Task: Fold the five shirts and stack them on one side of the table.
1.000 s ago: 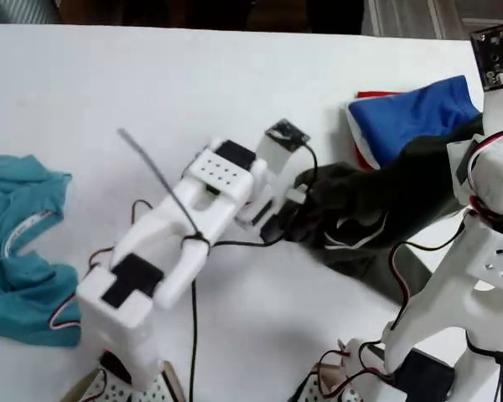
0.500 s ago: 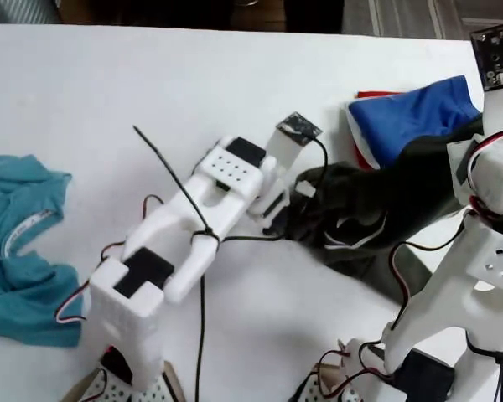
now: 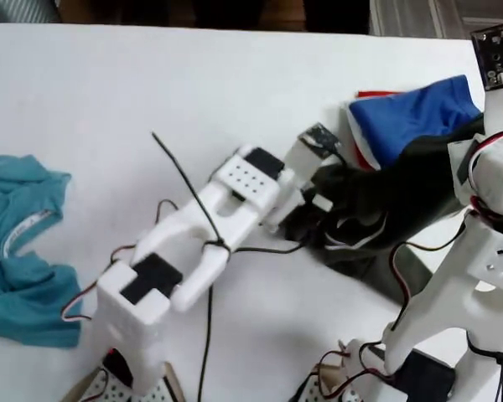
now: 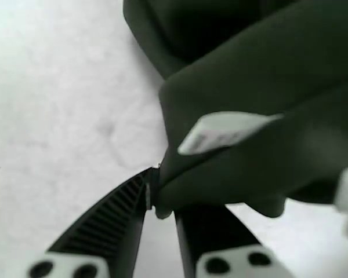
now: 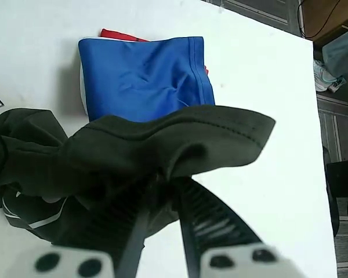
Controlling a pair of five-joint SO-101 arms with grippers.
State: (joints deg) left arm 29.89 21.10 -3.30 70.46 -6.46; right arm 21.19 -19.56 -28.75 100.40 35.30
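Note:
A black shirt [image 3: 377, 197] hangs stretched between both grippers at the table's right side. My left gripper [image 3: 300, 219] is low over the table and shut on the shirt's left edge [image 4: 220, 185], beside a white label [image 4: 220, 130]. On the opposite edge of the black shirt [image 5: 162, 145], my right gripper [image 5: 162, 194] is shut and holds the cloth up just in front of the stack. That stack is a folded blue shirt [image 3: 411, 113] lying on a red one [image 3: 369, 95] at the far right. An unfolded teal shirt [image 3: 21, 243] lies crumpled at the left edge.
The right arm's white body [image 3: 486, 243] stands at the near right corner, with cables [image 3: 352, 368] along the front edge. The left arm [image 3: 193, 243] lies diagonally across the white table [image 3: 151, 84]. Bare tabletop spans the middle and far left.
My left arm has slid to the right, carrying its edge of the black shirt closer to the stack. The right arm and the other shirts have stayed put.

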